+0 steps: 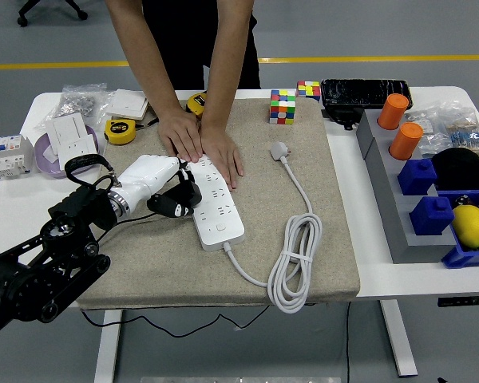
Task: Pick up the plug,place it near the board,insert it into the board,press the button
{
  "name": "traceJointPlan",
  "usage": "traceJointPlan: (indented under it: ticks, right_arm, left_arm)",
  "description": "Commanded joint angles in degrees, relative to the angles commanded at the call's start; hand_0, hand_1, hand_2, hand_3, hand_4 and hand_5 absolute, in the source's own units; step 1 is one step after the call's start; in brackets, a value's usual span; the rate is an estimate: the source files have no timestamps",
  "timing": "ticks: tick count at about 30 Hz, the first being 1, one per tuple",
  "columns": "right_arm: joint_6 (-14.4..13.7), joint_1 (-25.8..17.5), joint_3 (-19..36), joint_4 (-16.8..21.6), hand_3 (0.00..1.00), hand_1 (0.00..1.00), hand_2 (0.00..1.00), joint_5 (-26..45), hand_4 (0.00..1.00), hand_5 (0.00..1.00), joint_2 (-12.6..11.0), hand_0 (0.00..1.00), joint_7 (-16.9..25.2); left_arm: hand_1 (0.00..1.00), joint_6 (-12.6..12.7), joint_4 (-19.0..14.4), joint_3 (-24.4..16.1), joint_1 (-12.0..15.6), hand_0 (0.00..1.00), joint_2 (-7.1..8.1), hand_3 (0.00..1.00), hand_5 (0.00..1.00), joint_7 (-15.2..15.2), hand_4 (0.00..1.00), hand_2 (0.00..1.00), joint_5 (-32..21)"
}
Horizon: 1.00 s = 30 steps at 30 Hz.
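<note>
plug in curled left hand

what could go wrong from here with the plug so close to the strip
The left hand holds the black plug at the left edge of the white power strip, apparently not yet seated; a tilted approach could miss the socket. The person's hands press the strip's far end, close to the plug, so contact seems possible. A sideways push might slide the strip on the mat.

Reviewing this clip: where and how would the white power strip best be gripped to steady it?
Probably across its narrow width at the bare near end of the power strip, coming from its right: the person's hands cover the far end, and the left hand with the black plug crowds its left.
</note>
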Motion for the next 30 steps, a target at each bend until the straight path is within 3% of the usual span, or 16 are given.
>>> traceJointPlan:
  ticks: [11,12,17,18,23,24,30]
  right_arm:
    - [-1.6,0.06,-0.69,0.0,0.761,0.762,0.72,0.73,0.998,0.968,0.07,0.952,0.07]
    - [-1.92,0.04,-0.68,0.0,0.76,0.76,0.721,0.47,0.998,0.985,0.08,0.951,-0.03]
    - [-2.37,-0.12,-0.07,0.0,0.76,0.76,0.721,-0.63,0.998,0.985,0.25,0.951,-0.14]
    - [-2.4,-0.15,0.02,0.0,0.765,0.765,0.735,-0.7,0.998,0.993,0.28,0.948,-0.12]
    - [-2.5,-0.48,-0.57,0.0,0.765,0.765,0.735,0.15,0.998,0.993,0.38,0.948,-0.08]
    - [-2.48,-0.54,-0.53,0.0,0.774,0.767,0.743,0.15,0.998,0.879,0.4,0.941,-0.08]
    - [-2.59,-0.74,-0.66,0.0,0.776,0.767,0.747,-0.19,0.998,0.912,0.52,0.94,-0.1]
  left_arm:
    - [0.699,-1.12,-1.05,-1.1,0.39,0.625,0.05,0.591,0.203,-0.02,0.967,0.593,-0.61]
    - [0.778,-1.54,-1.22,-1.47,0.58,0.715,0.03,0.717,0.472,-0.09,0.998,0.714,-1.09]
    - [0.778,-2.29,-2.26,-4.12,2.6,0.715,-0.4,0.717,0.472,-0.73,0.998,0.714,-7.24]
    - [0.81,-1.98,-2.6,-4.99,3.32,0.747,-0.64,0.749,0.794,-0.95,0.998,0.744,-9.3]
    - [0.81,1.14,-5.51,-11.24,8.03,0.747,-3.04,0.749,0.794,-3.21,0.998,0.744,-18.36]
    - [0.814,1.41,-6.04,-12.42,8.77,0.745,-3.45,0.769,0.998,-3.46,0.998,0.757,-19.44]
    - [0.812,3.42,-11.11,-20.27,14.68,0.745,-7.69,0.774,0.998,-5.25,0.998,0.757,-24.29]
